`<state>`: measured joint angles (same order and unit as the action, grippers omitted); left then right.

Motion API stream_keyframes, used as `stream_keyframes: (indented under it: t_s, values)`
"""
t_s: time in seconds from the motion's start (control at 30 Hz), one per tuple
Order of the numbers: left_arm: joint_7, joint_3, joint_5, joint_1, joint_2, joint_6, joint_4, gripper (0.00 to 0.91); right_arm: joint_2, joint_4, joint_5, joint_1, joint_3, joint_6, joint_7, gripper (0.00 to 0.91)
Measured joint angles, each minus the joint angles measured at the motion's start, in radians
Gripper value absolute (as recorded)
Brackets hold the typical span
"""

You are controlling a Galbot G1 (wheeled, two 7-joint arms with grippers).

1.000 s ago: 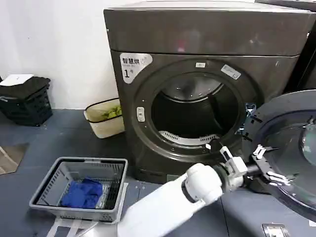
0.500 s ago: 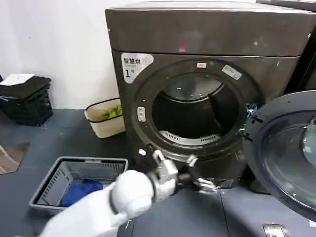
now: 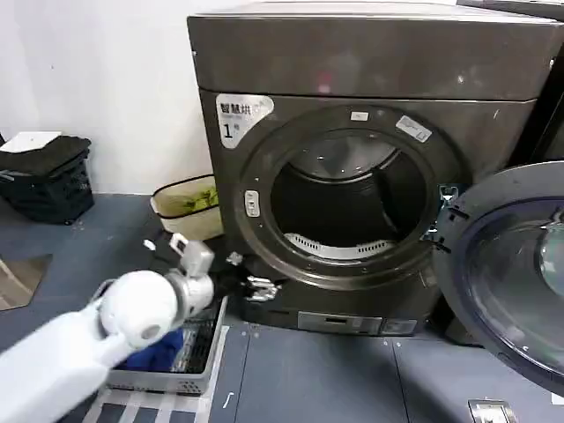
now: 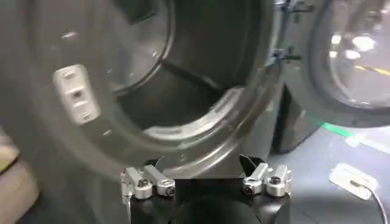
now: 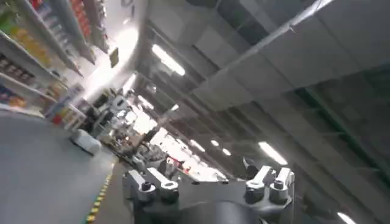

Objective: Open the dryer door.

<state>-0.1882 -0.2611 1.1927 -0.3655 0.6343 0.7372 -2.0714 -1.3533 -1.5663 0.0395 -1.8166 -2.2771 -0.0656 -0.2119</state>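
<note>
One arm is at work: the left arm crosses the lower left of the head view, and its left gripper hangs low in front of the dryer, just below the lower-left edge of the drum opening. In the left wrist view the fingers stand spread well apart with nothing between them. The right gripper is likewise spread and empty, its camera aimed at a ceiling with strip lights.

Beneath the left arm sits a grey laundry basket holding a blue cloth. Judged risk: a low arm sweep could catch the basket's rim and drag or tip it.

Farther back, the dryer door stands swung wide on its hinge at the machine's right side, chrome rim and tinted glass facing the camera; the task appears complete. Judged risks: a freely hanging door may drift back toward the opening, and a gripper sent forward could strike the front panel or the door latch plate.

Farthest, a beige bin and a black crate stand by the wall.
</note>
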Motion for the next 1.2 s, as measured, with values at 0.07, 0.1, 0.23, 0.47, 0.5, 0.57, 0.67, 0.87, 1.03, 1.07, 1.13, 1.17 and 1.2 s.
stream_keyframes:
  t_s: [0.07, 0.1, 0.23, 0.47, 0.5, 0.57, 0.67, 0.87, 1.03, 1.07, 1.13, 1.17, 1.2]
  values:
    - [-0.039, 0.000, 0.073, 0.017, -0.039, 0.000, 0.013, 0.907, -0.007, -0.010, 0.030, 0.002, 0.008, 0.002, 0.019, 0.907]
    - [-0.065, 0.000, 0.112, 0.020, -0.056, 0.000, 0.022, 0.907, -0.009, -0.015, 0.040, 0.004, 0.013, 0.000, 0.025, 0.907]
    - [-0.171, -0.003, 0.252, 0.024, -0.105, 0.000, 0.055, 0.907, -0.010, -0.029, 0.100, 0.009, 0.030, -0.002, 0.044, 0.907]
    - [-0.420, 0.009, 0.571, 0.035, -0.166, -0.001, 0.121, 0.907, -0.007, -0.030, 0.179, 0.016, 0.058, -0.005, 0.072, 0.907]
    - [-0.452, 0.017, 0.624, 0.034, -0.176, -0.001, 0.131, 0.907, -0.007, -0.030, 0.186, 0.019, 0.061, -0.004, 0.074, 0.907]
    - [-0.507, 0.028, 0.702, 0.033, -0.191, -0.001, 0.147, 0.907, -0.008, -0.033, 0.196, 0.023, 0.067, 0.001, 0.076, 0.907]
    - [-0.574, 0.047, 0.832, 0.030, -0.215, -0.001, 0.173, 0.907, -0.013, -0.039, 0.211, 0.026, 0.077, 0.002, 0.079, 0.907]
    - [-0.622, 0.102, 1.003, -0.010, -0.258, -0.001, 0.234, 0.907, -0.030, -0.055, 0.264, 0.033, 0.094, 0.008, 0.092, 0.907]
    - [-0.649, 0.148, 1.060, -0.057, -0.285, -0.001, 0.270, 0.907, -0.031, -0.058, 0.301, 0.040, 0.096, 0.033, 0.093, 0.907]
    - [-0.657, 0.157, 1.066, -0.067, -0.288, -0.001, 0.279, 0.907, -0.031, -0.057, 0.306, 0.040, 0.096, 0.037, 0.093, 0.907]
    - [-0.669, 0.182, 1.086, -0.093, -0.295, -0.001, 0.293, 0.907, -0.031, -0.050, 0.318, 0.040, 0.091, 0.041, 0.092, 0.907]
    - [-0.674, 0.196, 1.094, -0.105, -0.300, -0.001, 0.302, 0.907, -0.030, -0.047, 0.321, 0.040, 0.088, 0.042, 0.092, 0.907]
    - [-0.679, 0.211, 1.103, -0.117, -0.304, -0.001, 0.310, 0.907, -0.030, -0.043, 0.327, 0.039, 0.085, 0.047, 0.089, 0.907]
